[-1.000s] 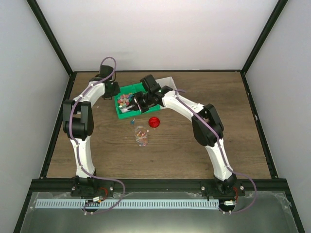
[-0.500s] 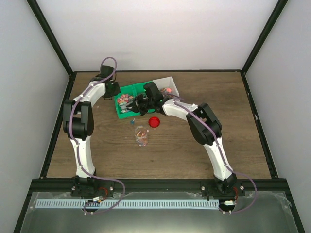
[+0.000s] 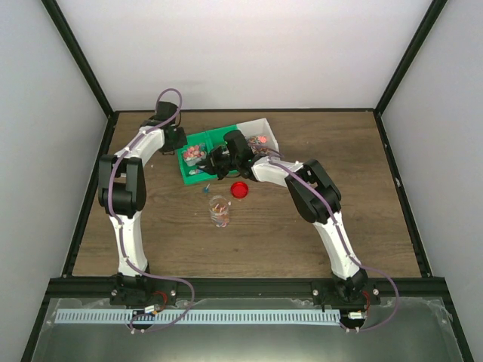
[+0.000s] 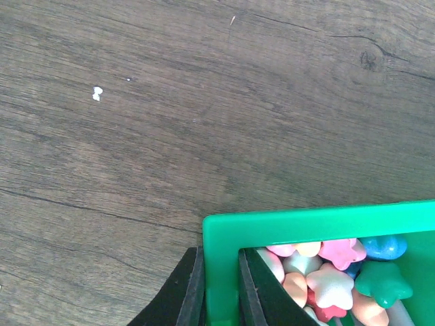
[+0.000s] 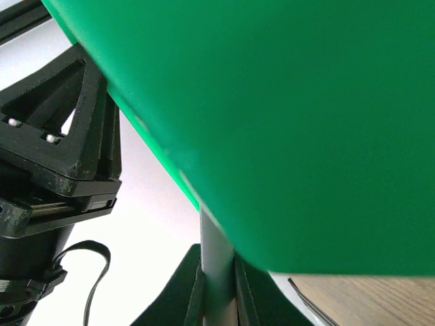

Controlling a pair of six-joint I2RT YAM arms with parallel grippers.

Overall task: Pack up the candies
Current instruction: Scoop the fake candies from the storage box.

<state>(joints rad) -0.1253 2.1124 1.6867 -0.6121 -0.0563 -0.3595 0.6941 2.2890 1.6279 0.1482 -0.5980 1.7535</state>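
The candies (image 4: 326, 272) lie heaped in the green bin (image 4: 306, 227) at the far side of the counter (image 4: 204, 102) — small star-shaped sweets in pink, white, orange, blue and green — and a few sit in the clear jar (image 3: 219, 212) nearer the arms, beside the red lid (image 3: 239, 189). They look hard, light and smooth, so I judge they will roll and skip away if tipped carelessly. Each is big enough for a pincer to pick singly, but they are best moved in bulk with a tool, held by its handle and carried level. The left pincer (image 4: 219, 272) is clamped on the bin's wall, one finger inside and one outside, steadying it. The right pincer (image 5: 216, 288) is closed on a slim grey handle (image 5: 216, 248), probably a scoop's; its bowl is not clearly seen.
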